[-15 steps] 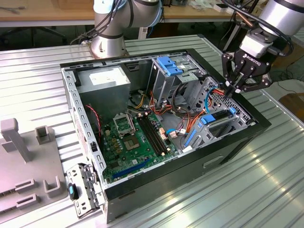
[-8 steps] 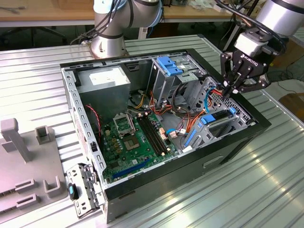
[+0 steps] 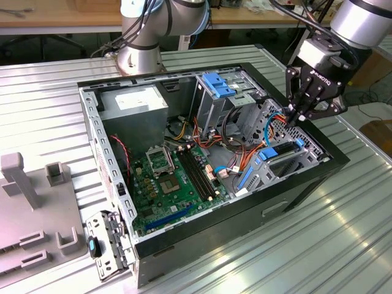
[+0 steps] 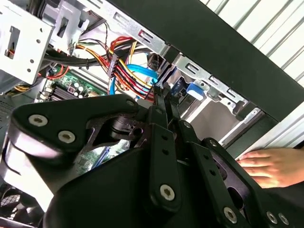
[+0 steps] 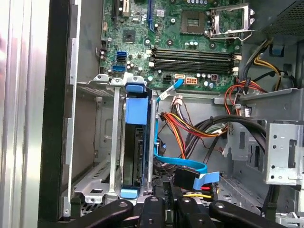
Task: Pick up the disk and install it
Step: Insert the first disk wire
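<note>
The disk [image 5: 135,156] stands on edge in the metal bay [image 5: 113,142] at the case's front corner, its dark body between the rails and its blue carrier frame [image 5: 136,111] on top. In the exterior view the disk [image 3: 282,152] lies in that bay at the right end of the case. My gripper [image 3: 299,116] hangs just above the bay's far end, close to the blue and orange cables. Its black fingers [image 4: 164,102] are nearly closed, most likely with something thin between them. The gripper [image 5: 170,192] sits beside the disk's end, apart from it.
The open computer case [image 3: 331,162] lies on a ribbed metal table [image 3: 343,245]. Inside are the motherboard [image 3: 165,177], a cable bundle [image 5: 190,128], the power supply [image 3: 138,104] and a blue bracket [image 3: 217,84] on the drive cage. A hand [image 4: 270,166] rests outside the case wall.
</note>
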